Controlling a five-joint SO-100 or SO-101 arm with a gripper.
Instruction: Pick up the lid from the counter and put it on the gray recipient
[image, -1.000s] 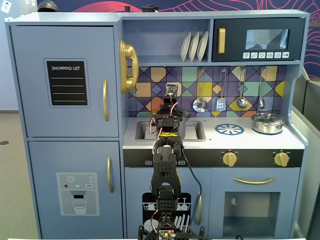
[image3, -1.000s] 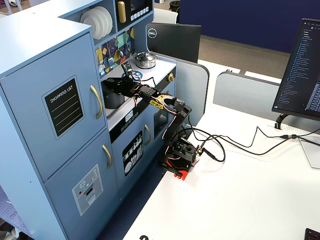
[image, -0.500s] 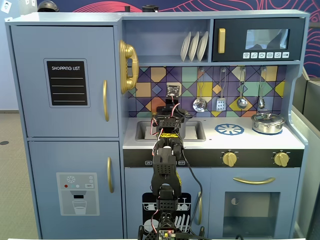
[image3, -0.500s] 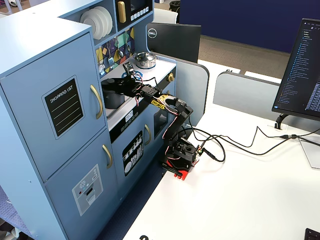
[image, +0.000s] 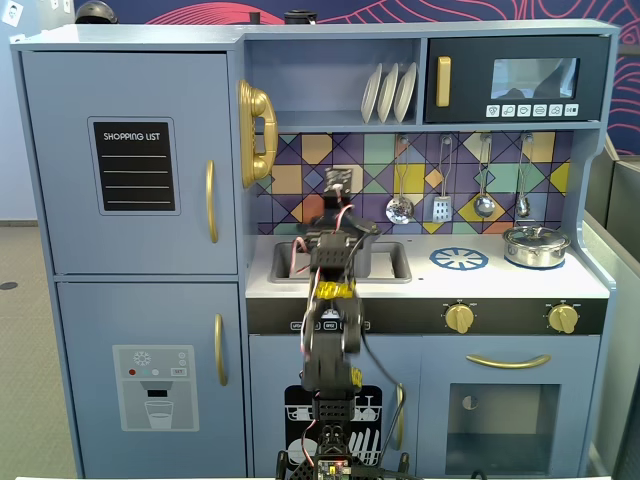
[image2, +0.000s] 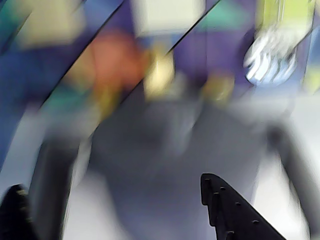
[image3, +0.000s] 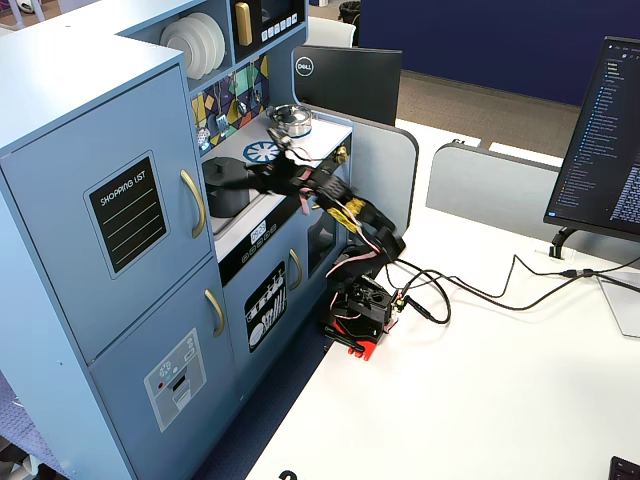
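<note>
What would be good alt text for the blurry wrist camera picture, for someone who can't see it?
Heavily motion-blurred close-up from the arm's wrist: a large dark gray rounded shape, probably the gray pot, fills the middle, in front of a colorful tiled backsplash. Two dark gripper fingers rise from the bottom edge, set apart; a slotted silver utensil hangs at upper right.

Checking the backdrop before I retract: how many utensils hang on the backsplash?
4, in a row above the counter: strainer, grater, ladle, another utensil. The arm might hide more.

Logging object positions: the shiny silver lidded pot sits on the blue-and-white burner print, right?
No. In a fixed view the silver pot stands on the counter to the right of the burner print, apart from it, not on it.
</note>
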